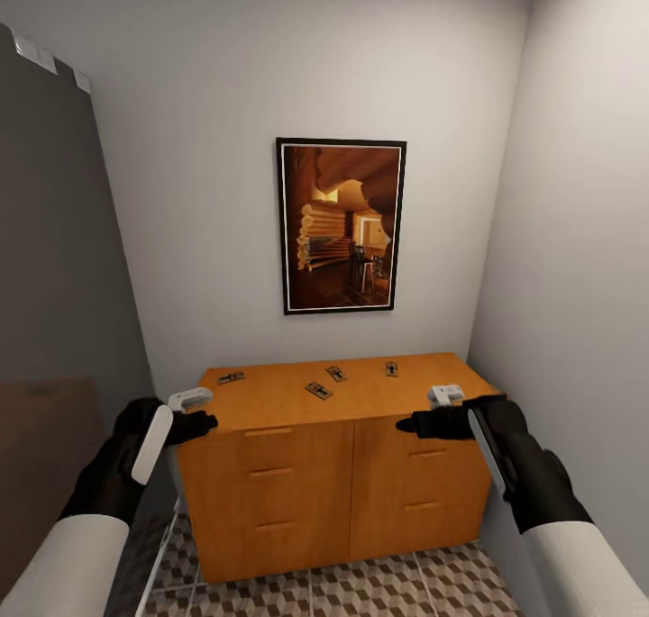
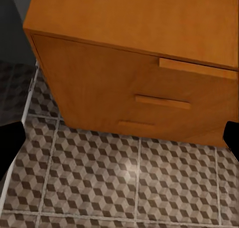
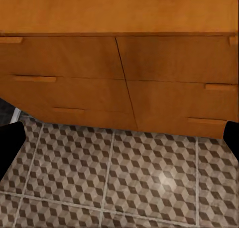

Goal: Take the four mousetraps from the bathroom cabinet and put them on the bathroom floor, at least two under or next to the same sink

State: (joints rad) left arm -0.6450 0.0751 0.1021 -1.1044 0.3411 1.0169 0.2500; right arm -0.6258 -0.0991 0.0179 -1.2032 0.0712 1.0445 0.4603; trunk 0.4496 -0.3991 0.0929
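Four mousetraps (image 1: 317,390) lie spread across the cabinet (image 1: 333,473) top, at 12 o'clock from the robot. Left tool (image 1: 200,416) and right tool (image 1: 416,421) hover before the cabinet's front corners, both open and empty. Patterned floor (image 2: 124,183) lies below.

— What sort of place was it?

— A room in a home, small and narrow. A plain pale wall (image 1: 207,149) closed in on the right, a dark grey panel on the left.

— What showed that?

— A framed picture (image 1: 341,225) of a log-cabin interior hung on the back wall. Under it stood an orange-brown wooden cabinet (image 1: 333,482) with drawer fronts, household furniture.

— And the floor?

— The floor (image 2: 99,183) was tiled in a brown, beige and white cube pattern with pale grout, the kind laid in a bathroom. No basin or tub was in sight to confirm it.
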